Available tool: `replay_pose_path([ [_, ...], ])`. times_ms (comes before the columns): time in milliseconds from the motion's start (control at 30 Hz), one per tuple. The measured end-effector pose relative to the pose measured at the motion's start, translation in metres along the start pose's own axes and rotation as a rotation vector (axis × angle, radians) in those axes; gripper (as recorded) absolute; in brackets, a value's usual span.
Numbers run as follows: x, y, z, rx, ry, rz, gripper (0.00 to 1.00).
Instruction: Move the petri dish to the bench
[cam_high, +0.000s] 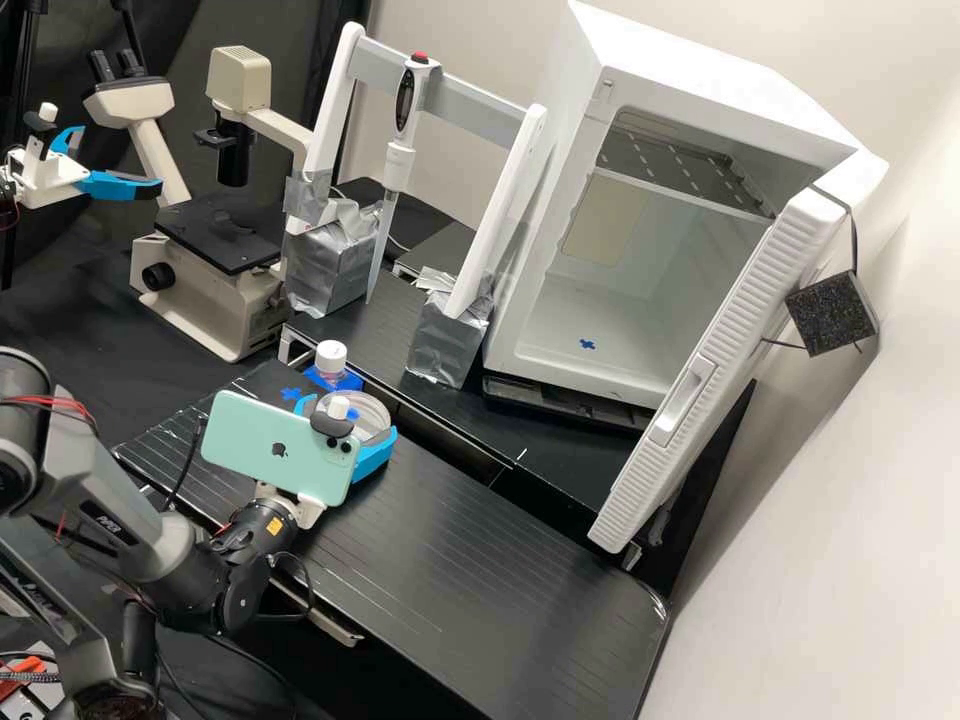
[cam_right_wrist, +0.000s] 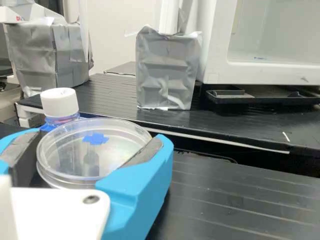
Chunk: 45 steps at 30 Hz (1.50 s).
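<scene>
– Where is the dish?

– The dish (cam_high: 372, 410) is left of the middle of the high view, between the two fingers of my gripper (cam_high: 348, 415).

– And how is your gripper?

– The fingers stand apart by the width of the dish, and they press on its two sides. So I have hold of it. If its underside touches the bench (cam_high: 480, 570), I cannot tell.

– What is near to it?

– Just beside it there is the bottle (cam_high: 331, 360) with a white cap, upright. A blue cross (cam_high: 292, 394) lies on the bench near the bottle. My phone (cam_high: 275, 445) is in front of the dish, in the high view.

– And more far?

– The pipette (cam_high: 400, 170) hangs upright at the upper middle, the microscope (cam_high: 205, 285) stands at the upper left, and the incubator (cam_high: 560, 195) at the upper right, with its door (cam_high: 735, 350) open.
</scene>
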<state>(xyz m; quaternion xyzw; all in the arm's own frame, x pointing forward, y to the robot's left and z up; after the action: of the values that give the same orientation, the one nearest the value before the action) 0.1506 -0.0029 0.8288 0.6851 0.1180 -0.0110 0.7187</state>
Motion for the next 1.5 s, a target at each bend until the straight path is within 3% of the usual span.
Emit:
replay_pose_path([
  [533, -0.007, 0.003, 0.015, 0.019, -0.058, 0.0, 0.0],
  [600, -0.007, 0.002, 0.015, 0.006, -0.052, 0.0, 0.0],
  [633, -0.007, 0.002, 0.016, 0.006, -0.053, -0.001, 1.0],
  [733, -0.007, 0.002, 0.016, -0.011, -0.052, -0.003, 1.0],
  [1167, -0.006, 0.001, 0.019, -0.004, -0.06, -0.008, 1.0],
  [1500, -0.016, 0.012, 0.003, 0.015, -0.088, 0.079, 1.0],
])
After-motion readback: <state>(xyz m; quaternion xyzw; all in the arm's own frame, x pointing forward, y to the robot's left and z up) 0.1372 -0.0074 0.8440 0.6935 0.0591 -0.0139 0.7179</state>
